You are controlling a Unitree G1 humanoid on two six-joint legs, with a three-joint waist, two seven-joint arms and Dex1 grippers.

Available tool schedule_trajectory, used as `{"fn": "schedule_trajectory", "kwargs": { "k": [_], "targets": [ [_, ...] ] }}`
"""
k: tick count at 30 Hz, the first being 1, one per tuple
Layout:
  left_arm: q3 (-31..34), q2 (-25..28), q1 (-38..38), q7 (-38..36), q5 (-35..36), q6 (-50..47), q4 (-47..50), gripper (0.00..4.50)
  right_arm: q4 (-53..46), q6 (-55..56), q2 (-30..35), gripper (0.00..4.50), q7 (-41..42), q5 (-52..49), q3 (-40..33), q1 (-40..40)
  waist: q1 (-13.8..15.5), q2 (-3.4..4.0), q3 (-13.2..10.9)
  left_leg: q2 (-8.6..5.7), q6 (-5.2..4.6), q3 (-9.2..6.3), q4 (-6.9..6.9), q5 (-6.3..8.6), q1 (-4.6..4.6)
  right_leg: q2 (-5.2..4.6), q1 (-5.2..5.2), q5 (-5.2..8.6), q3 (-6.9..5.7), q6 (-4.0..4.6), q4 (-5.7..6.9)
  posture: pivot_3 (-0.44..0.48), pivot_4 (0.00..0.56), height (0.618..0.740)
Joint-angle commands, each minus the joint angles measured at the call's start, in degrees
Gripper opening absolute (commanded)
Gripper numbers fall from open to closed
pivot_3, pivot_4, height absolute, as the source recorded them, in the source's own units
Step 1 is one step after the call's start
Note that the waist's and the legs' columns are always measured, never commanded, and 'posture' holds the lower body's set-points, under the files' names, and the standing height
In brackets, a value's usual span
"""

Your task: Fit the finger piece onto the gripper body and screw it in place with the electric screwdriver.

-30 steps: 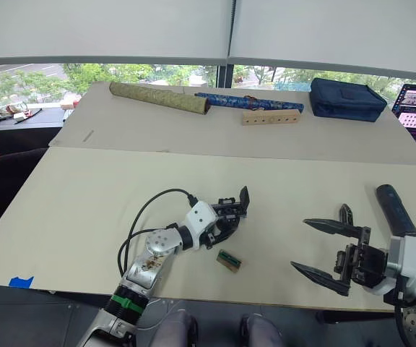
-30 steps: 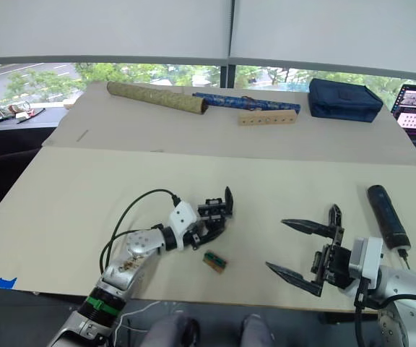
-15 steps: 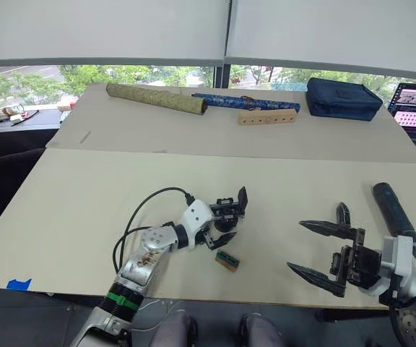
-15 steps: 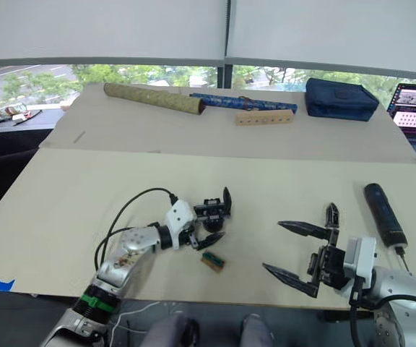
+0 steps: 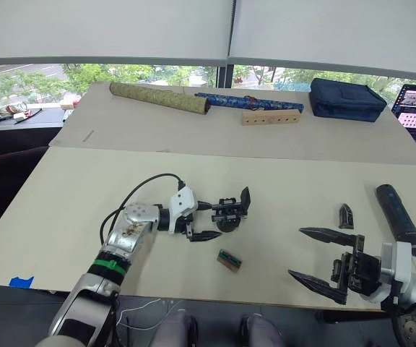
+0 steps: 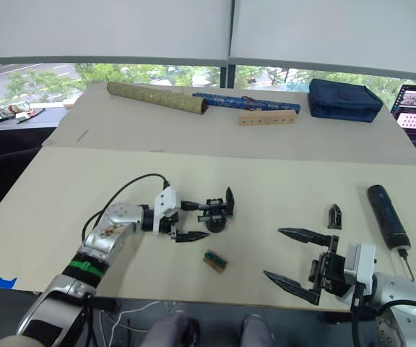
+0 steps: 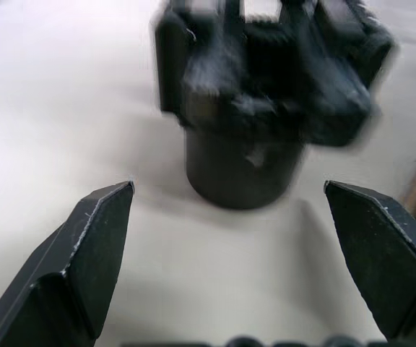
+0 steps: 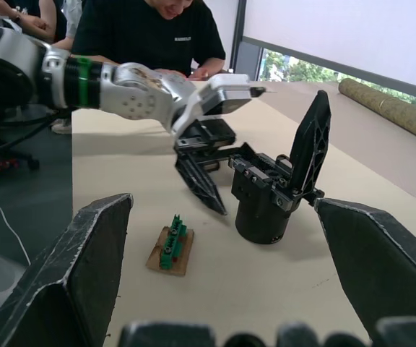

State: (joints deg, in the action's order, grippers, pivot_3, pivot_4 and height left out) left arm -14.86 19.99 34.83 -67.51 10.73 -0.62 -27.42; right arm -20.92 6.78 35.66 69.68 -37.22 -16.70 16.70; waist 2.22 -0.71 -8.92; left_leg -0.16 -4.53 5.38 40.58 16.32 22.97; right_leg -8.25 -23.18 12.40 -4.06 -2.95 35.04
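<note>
Head views: the left tool (image 5: 209,221) gapes wide just beside the gripper body (image 5: 231,211), standing mid-surface; the finger piece (image 5: 346,215) lies near the electric screwdriver (image 5: 398,213). The right tool (image 5: 322,259) is wide, empty. Left wrist view: the body sits beyond both fingers (image 7: 85,246), untouched. Right wrist view: a small green board (image 8: 170,248) lies beside it

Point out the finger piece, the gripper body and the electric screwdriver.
finger piece (image 5: 346,215): left eye view, middle of the wedge.
gripper body (image 6: 216,221): right eye view, its round base.
electric screwdriver (image 6: 386,215): right eye view, middle of the dark barrel.
</note>
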Motion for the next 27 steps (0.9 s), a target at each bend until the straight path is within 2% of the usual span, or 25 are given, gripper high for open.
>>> {"fn": "schedule_trajectory", "kwargs": {
  "k": [1, 5, 9, 12, 14, 15, 17, 20, 23, 27],
  "targets": [
    [-0.32, -2.02, 2.41, -2.84, -0.39, 4.5, -4.02, 4.47, -1.95, 0.59, 0.6, 4.5, -0.26, -0.75, -1.73, 0.26, -0.05, 0.0, 0.0, 0.01, -0.01, 0.0, 0.06, 0.01, 0.05, 0.03, -0.01, 0.0, -0.01, -0.01, 0.01, 0.0, 0.15, 0.734],
    [-1.19, -4.07, 3.79, -4.86, -1.98, 8.04, -8.07, 4.47, -2.34, 1.45, 0.26, 4.5, -0.16, -0.35, -2.5, 2.27, -0.08, 0.0, 0.0, 0.01, -0.1, 0.0, 0.21, 0.06, 0.13, 0.06, -0.01, 0.0, -0.01, -0.03, 0.01, 0.0, 0.15, 0.734],
    [-0.17, -6.07, 5.26, -1.4, -3.92, 10.8, -12.61, 4.47, -2.67, 2.12, 0.09, 4.5, -0.33, -0.09, -2.82, 3.51, 0.05, 0.0, 0.0, 0.02, -0.34, -0.01, 0.28, 0.2, 0.17, 0.03, -0.01, -0.02, -0.01, -0.08, 0.01, 0.0, 0.15, 0.734],
    [1.05, -6.65, 5.3, 0.34, -4.11, 11.8, -13.29, 3.57, -2.57, 2.43, 0.13, 4.5, -0.28, -0.04, -3.01, 3.76, 0.01, -0.01, 0.0, 0.02, -0.6, -0.03, 0.36, 0.35, 0.17, -0.01, 0.01, -0.08, 0.0, -0.16, 0.03, 0.0, 0.15, 0.734],
    [1.21, -6.41, 4.43, 0.05, -4.13, 12.08, -12.36, 2.62, -2.25, 2.57, 0.26, 4.5, -0.07, 0.03, -3.04, 3.75, -0.04, 0.0, 0.0, 0.01, -0.61, -0.03, 0.36, 0.36, 0.17, -0.05, 0.0, -0.08, 0.01, -0.17, 0.03, 0.0, 0.15, 0.734],
    [1.34, -6.29, 3.73, 0.27, -4.0, 11.68, -11.3, 2.31, -2.07, 2.62, 0.33, 4.5, 0.06, 0.05, -3.01, 3.68, -0.06, 0.0, 0.0, 0.02, -0.61, -0.03, 0.36, 0.35, 0.17, -0.05, -0.01, -0.08, 0.01, -0.17, 0.03, 0.0, 0.15, 0.734],
    [1.87, -6.11, 1.74, 1.35, -3.34, 10.53, -7.62, 2.34, -1.67, 2.5, 0.5, 4.5, 0.11, 0.11, -2.91, 3.08, -0.1, 0.0, 0.0, 0.02, -0.44, -0.03, 0.35, 0.26, 0.17, -0.05, -0.01, -0.08, 0.01, -0.17, 0.03, 0.0, 0.15, 0.734],
    [3.75, -6.47, -2.74, 6.84, -1.9, 5.23, 2.92, 2.34, -0.99, 2.43, 0.67, 4.5, 0.34, 0.15, -2.94, 2.25, -0.58, 0.0, 0.0, 0.04, -0.31, -0.02, 0.33, 0.19, 0.17, -0.07, -0.06, -0.08, 0.05, -0.17, 0.02, 0.0, 0.15, 0.734],
    [6.53, -8.27, -8.24, 16.25, -0.56, -4.9, 15.53, 2.34, -0.61, 2.53, 0.71, 4.5, 0.85, 0.23, -2.86, 1.98, -0.66, 0.01, -0.01, 0.04, -0.27, -0.04, 0.32, 0.17, 0.24, -0.1, -0.08, -0.08, 0.04, -0.18, -0.02, 0.0, 0.15, 0.734],
    [6.12, -11.64, -15.82, 28.55, -4.01, -11.87, 27.96, 2.34, -0.14, 2.57, 0.99, 4.5, 1.72, -0.06, -3.03, 1.88, -0.48, 0.01, -0.01, 0.03, -0.28, -0.08, 0.33, 0.18, 0.28, -0.16, -0.08, -0.07, 0.04, -0.2, -0.03, 0.0, 0.15, 0.734]
  ]
}}
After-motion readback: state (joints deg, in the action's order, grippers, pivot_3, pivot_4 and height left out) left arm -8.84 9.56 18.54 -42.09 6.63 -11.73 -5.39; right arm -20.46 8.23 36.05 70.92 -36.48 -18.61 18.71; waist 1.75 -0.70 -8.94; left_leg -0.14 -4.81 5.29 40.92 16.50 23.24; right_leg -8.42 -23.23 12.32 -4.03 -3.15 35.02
